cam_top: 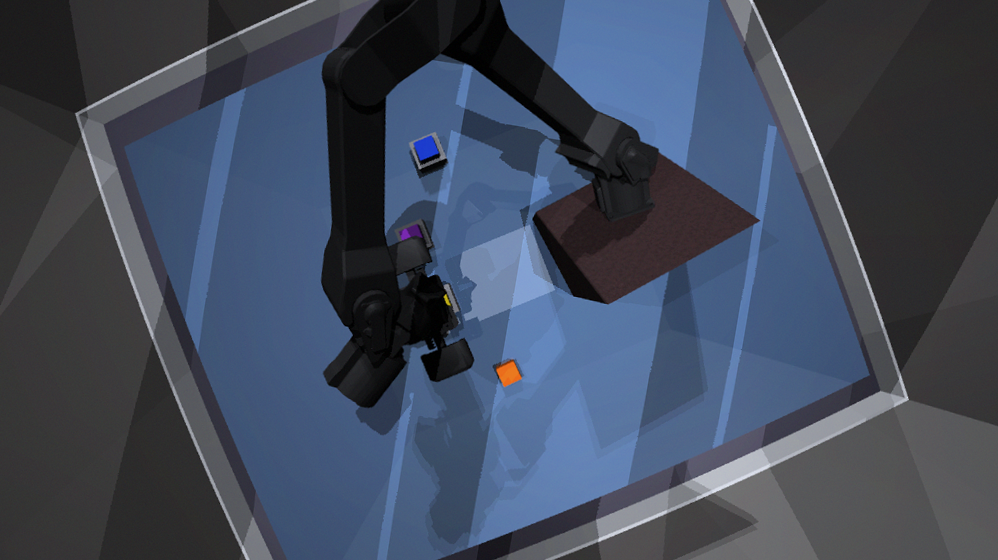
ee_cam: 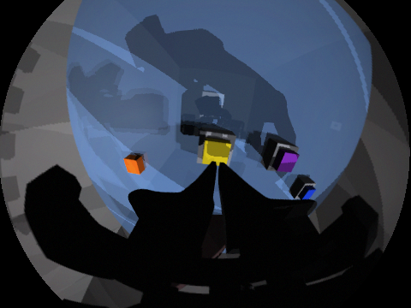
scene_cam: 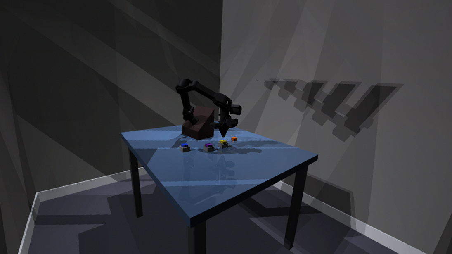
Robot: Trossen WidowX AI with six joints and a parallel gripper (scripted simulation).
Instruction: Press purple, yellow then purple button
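The yellow button (cam_top: 446,299) (scene_cam: 223,141) (ee_cam: 217,151) stands on a grey housing and is partly hidden by the gripper in the top view. My gripper (scene_cam: 223,135) (ee_cam: 217,165) is shut and empty, pointing down. Its tips are just above the yellow button, with a small gap in the exterior view. The purple button (cam_top: 410,233) (scene_cam: 208,145) (ee_cam: 288,162) stands beside the yellow one, to its right in the wrist view. Its cap is raised, and the gripper's body partly covers it in the top view.
A blue button (cam_top: 426,148) (scene_cam: 184,145) (ee_cam: 308,193) stands beyond the purple one. An orange block (cam_top: 508,372) (scene_cam: 234,138) (ee_cam: 134,164) lies on the other side of the yellow button. The arm's base sits on a brown wedge (cam_top: 655,240) (scene_cam: 202,126).
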